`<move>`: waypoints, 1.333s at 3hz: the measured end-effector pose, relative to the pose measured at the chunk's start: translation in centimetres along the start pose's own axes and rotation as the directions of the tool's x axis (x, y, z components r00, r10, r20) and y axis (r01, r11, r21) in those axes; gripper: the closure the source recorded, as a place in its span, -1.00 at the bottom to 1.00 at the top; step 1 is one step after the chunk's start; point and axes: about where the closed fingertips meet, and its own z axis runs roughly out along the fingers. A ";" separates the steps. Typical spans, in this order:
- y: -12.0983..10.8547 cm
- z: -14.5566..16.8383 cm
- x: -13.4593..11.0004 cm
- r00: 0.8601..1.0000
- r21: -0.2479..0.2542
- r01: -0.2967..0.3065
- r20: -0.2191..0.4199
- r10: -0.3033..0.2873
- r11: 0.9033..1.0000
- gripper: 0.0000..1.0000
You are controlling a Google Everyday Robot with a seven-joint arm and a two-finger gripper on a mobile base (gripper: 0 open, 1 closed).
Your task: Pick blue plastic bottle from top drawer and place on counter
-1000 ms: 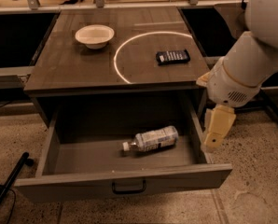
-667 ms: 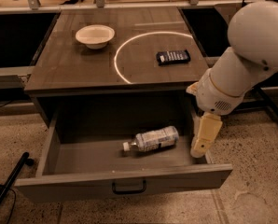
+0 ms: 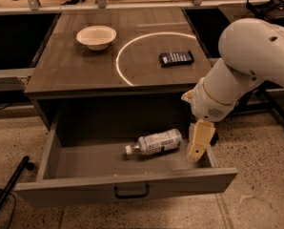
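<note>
The blue plastic bottle [image 3: 155, 142] lies on its side in the open top drawer [image 3: 70, 189], white cap pointing left. The drawer's dark pull handle [image 3: 131, 192] sits centred on the front panel. My gripper [image 3: 198, 144] hangs down inside the drawer at its right end, just right of the bottle's base and apart from it. The white arm [image 3: 247, 66] reaches in from the right. The counter [image 3: 70, 68] above bears a white arc line [image 3: 125, 46].
A white bowl [image 3: 96, 36] stands at the counter's back left. A dark flat packet [image 3: 176, 57] lies inside the arc at the right. A dark pole [image 3: 8, 187] leans on the floor at the lower left. Speckled floor surrounds the cabinet.
The arm has swung left and down, bringing the gripper from beside the drawer's right wall into the drawer, closer to the bottle. The bottle has not moved.
</note>
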 end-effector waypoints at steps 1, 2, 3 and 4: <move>-1.2 1.7 -0.4 0.999 0.000 0.033 0.003 -0.033 0.999 -1.00; -3.1 4.0 -0.8 0.997 0.002 0.075 0.008 -0.075 0.997 -1.00; -4.7 6.9 -1.3 0.994 -0.010 0.111 -0.002 -0.111 0.994 -1.00; -5.6 9.7 -1.7 0.989 -0.028 0.146 -0.006 -0.146 0.989 -1.00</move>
